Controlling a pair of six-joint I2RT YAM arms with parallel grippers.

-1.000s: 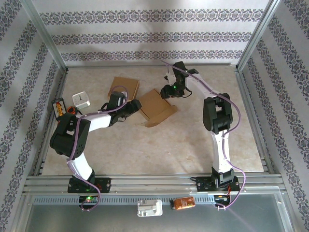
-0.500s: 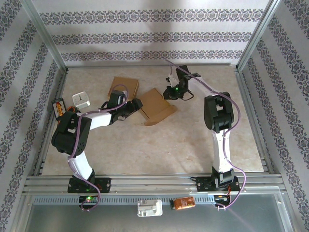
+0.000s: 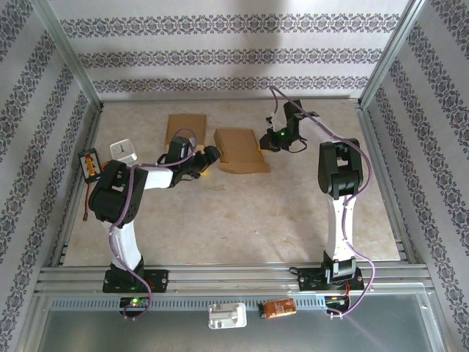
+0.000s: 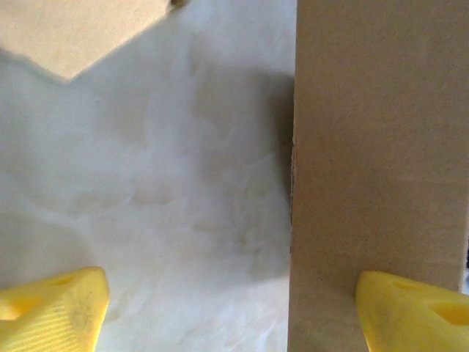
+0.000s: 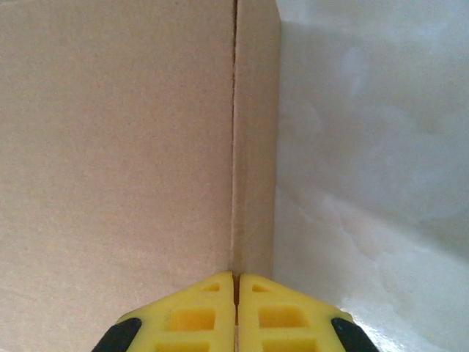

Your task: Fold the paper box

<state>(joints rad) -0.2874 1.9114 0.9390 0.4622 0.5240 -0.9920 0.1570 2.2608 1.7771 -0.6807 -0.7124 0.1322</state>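
The paper box (image 3: 238, 150) is a flat piece of brown cardboard propped up at an angle on the table between my two grippers. My left gripper (image 3: 211, 155) is at its left edge, jaws wide open. In the left wrist view the left gripper (image 4: 234, 315) has one yellow finger over the box (image 4: 381, 147) and the other over bare table. My right gripper (image 3: 265, 141) is at the box's right edge. In the right wrist view the right gripper (image 5: 236, 308) is shut, tips against the box (image 5: 117, 147) at a crease near its edge, with nothing visible between the fingers.
A second flat cardboard piece (image 3: 185, 128) lies behind the left gripper, its corner (image 4: 73, 29) showing in the left wrist view. A white cube (image 3: 124, 149) and an orange-and-black device (image 3: 90, 163) sit at the far left. Metal rails (image 3: 220, 275) border the table.
The box, propped up at an angle before, still is. The right gripper shut and moved back to the right. The left gripper opened wider.
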